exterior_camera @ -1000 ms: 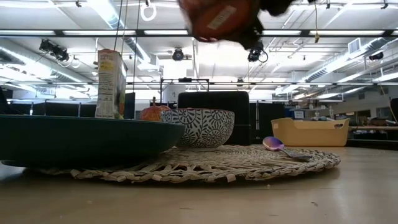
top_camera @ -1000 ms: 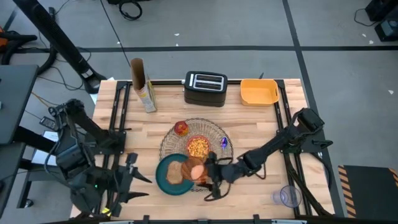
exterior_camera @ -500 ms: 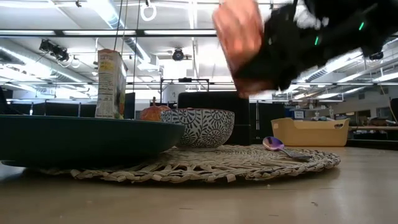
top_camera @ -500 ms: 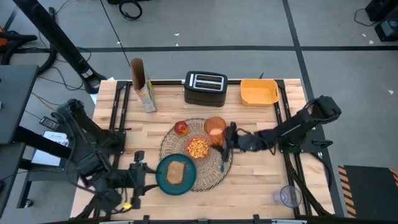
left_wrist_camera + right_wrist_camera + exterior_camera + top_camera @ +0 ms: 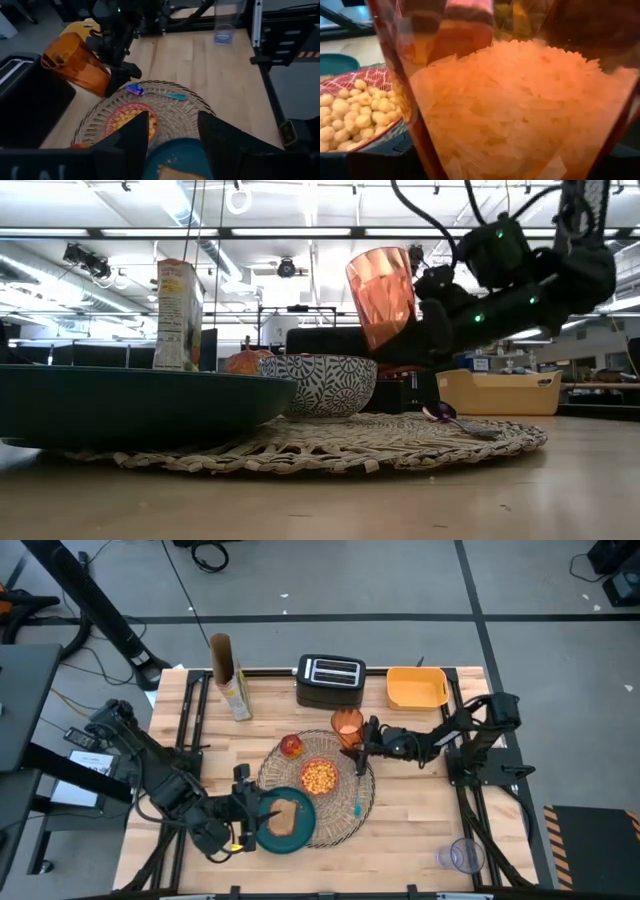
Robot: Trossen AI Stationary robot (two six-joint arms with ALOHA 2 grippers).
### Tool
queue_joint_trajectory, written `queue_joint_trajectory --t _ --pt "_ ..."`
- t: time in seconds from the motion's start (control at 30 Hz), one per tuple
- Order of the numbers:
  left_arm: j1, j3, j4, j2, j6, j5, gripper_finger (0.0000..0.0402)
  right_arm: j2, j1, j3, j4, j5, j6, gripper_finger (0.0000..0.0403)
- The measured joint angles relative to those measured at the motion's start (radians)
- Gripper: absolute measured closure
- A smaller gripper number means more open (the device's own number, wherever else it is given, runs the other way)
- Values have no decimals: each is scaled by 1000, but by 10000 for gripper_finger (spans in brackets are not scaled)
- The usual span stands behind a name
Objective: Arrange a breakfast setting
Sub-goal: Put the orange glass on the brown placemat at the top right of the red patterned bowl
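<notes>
Right gripper (image 5: 362, 739) pinches the tilted cup (image 5: 346, 725) in the air at the mat's (image 5: 350, 818) far edge; its wrist view is filled by it. Left gripper (image 5: 243, 810), jaws spread, partly hides the plate (image 5: 300, 832) with toast (image 5: 283, 818)

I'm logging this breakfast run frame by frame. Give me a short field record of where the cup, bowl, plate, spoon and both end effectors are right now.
cup: orange cup, held tilted above the mat's far edge
right end effector: shut on the cup
bowl: on mat, holds cereal
plate: teal, on the mat's near-left edge, toast on it
spoon: on mat, right of bowl
apple: on mat, far left
left end effector: open, at the plate's left rim
</notes>
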Motion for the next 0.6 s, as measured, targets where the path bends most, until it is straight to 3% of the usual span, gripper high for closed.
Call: queue_joint_trajectory --t 0.3,0.6 --pt "30 0 2 9 30 -2 224 200 -105 34 220 -222 -11 85" --pt "35 0 -12 8 25 -5 224 296 -158 79 272 -339 -18 85"
